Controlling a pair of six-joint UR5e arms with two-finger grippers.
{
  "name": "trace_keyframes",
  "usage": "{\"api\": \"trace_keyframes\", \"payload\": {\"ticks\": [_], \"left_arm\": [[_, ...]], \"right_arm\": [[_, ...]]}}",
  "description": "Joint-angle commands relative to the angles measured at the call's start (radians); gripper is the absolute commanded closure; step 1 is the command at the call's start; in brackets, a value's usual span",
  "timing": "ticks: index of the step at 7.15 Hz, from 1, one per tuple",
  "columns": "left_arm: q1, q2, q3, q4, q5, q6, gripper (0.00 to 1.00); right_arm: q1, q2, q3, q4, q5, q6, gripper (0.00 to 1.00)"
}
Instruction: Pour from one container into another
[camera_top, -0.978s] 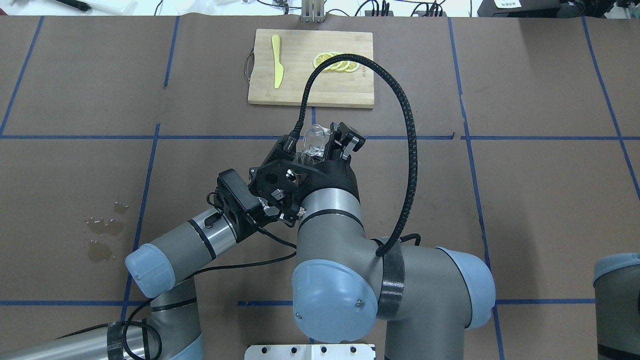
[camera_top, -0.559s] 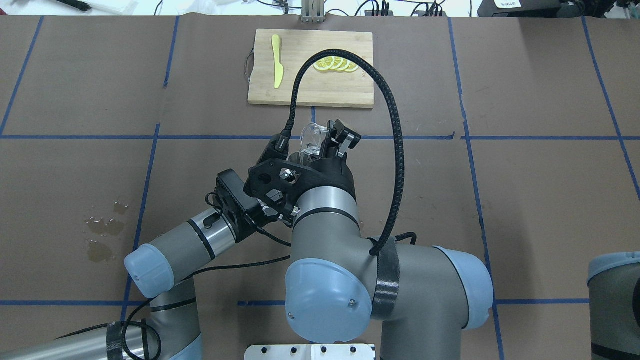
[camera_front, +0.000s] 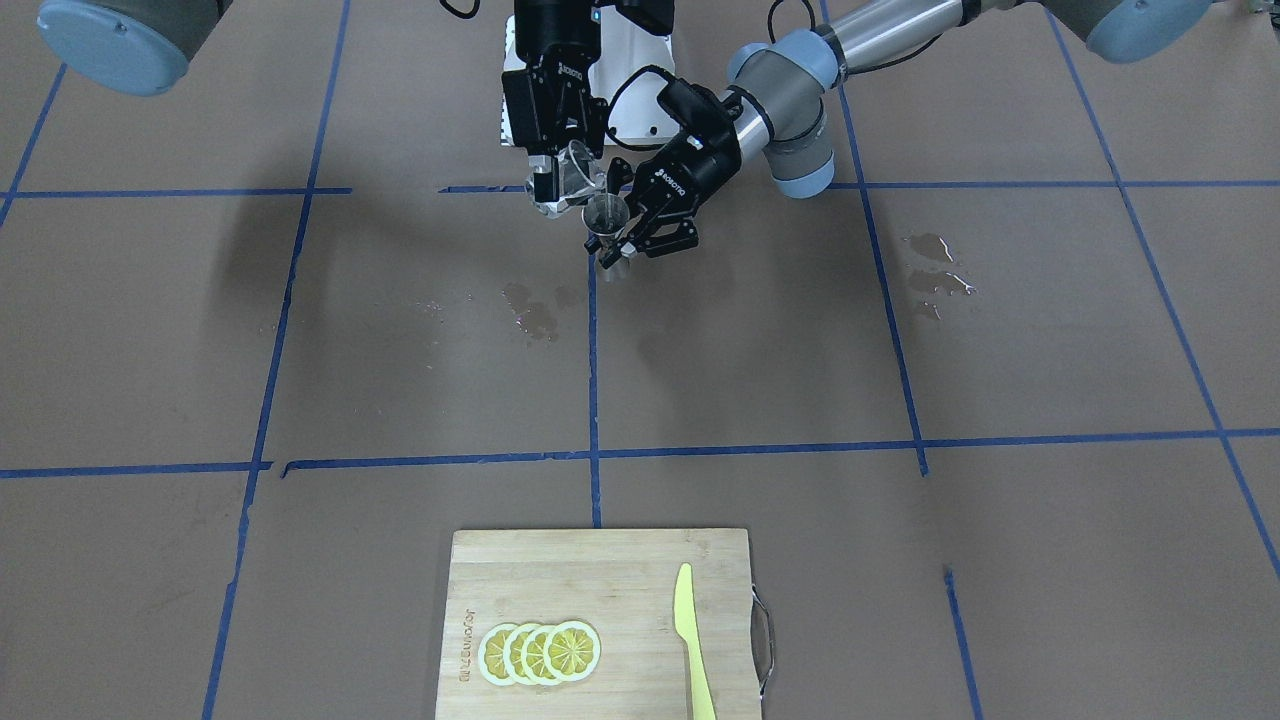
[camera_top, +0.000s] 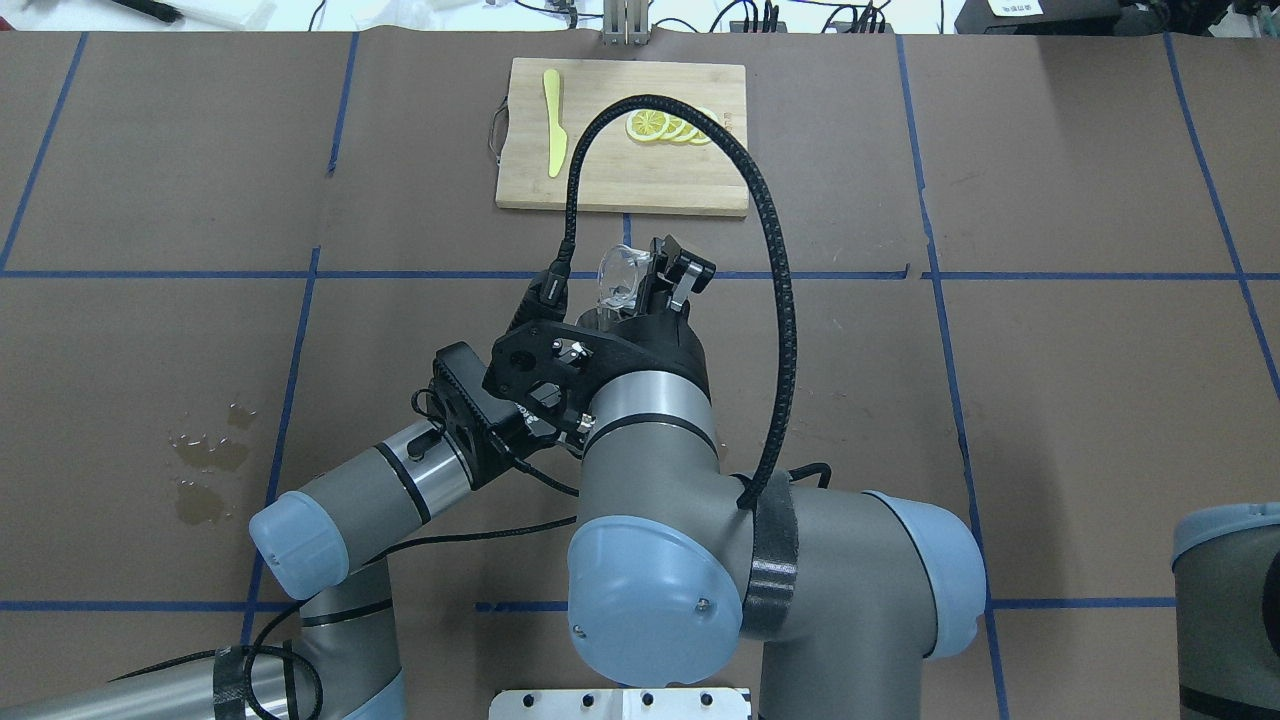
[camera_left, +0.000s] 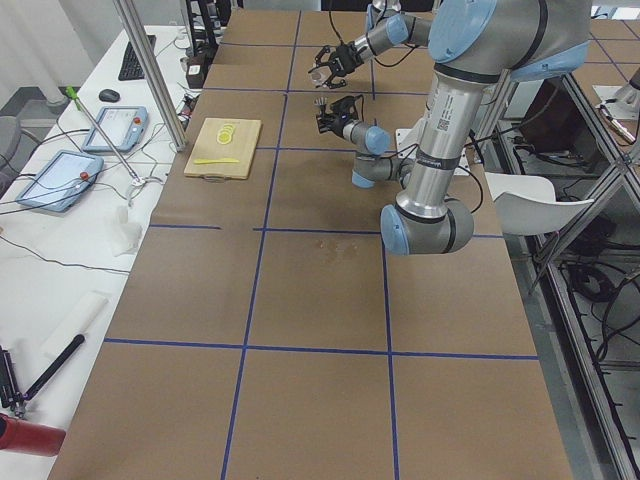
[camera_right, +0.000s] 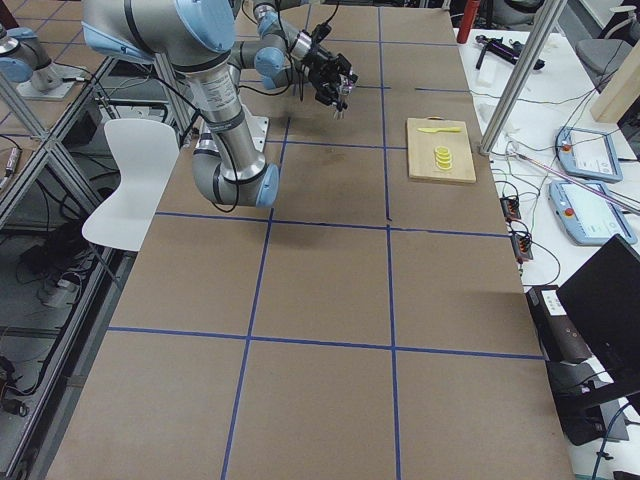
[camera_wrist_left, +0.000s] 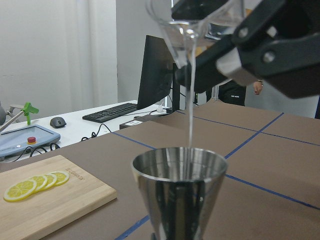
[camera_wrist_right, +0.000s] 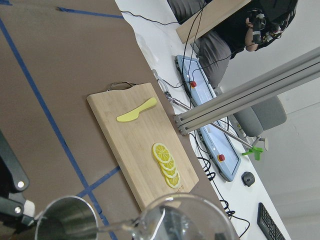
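the pour is under way. a thin stream of clear liquid (camera_wrist_left: 190, 100) falls from the lip of the small clear round drinking glass (camera_wrist_left: 182, 30) into the top cone of the silver-grey metal hourglass-shaped jigger (camera_wrist_left: 180, 187).

the right pincer (camera_front: 563, 182) is clamped on the glass and holds it tipped, mouth down toward the jigger. the left pincer (camera_front: 622, 245) is closed round the jigger's lower part and holds it upright, just below the glass lip. both hang over the desk, about midway between its two ends and nearer the robot-side edge. they are well apart from the bamboo cutting board (camera_front: 620, 570) at the far edge.

the next move probably calls for a slow further tilt that leaves the stream centred in the cone. the glass should be righted before the jigger brims; how full the jigger is cannot be seen. wet patches (camera_front: 535, 312) on the desk suggest that spilling is easy here.

the glass is colourless and thick-walled. the jigger is polished and reflective, and its rim looks a narrow target.
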Motion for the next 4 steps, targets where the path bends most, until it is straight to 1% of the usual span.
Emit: {"api": "trace_keyframes", "payload": {"ticks": [1, 4], "left_arm": [[0.001, -0.001, 0.0, 0.0, -0.001, 0.0, 1.0], [0.002, -0.002, 0.0, 0.0, 0.001, 0.0, 1.0]], "right_arm": [[0.001, 0.001, 0.001, 0.0, 0.0, -0.009, 1.0], [0.002, 0.007, -0.001, 0.0, 0.0, -0.033, 1.0]]}}
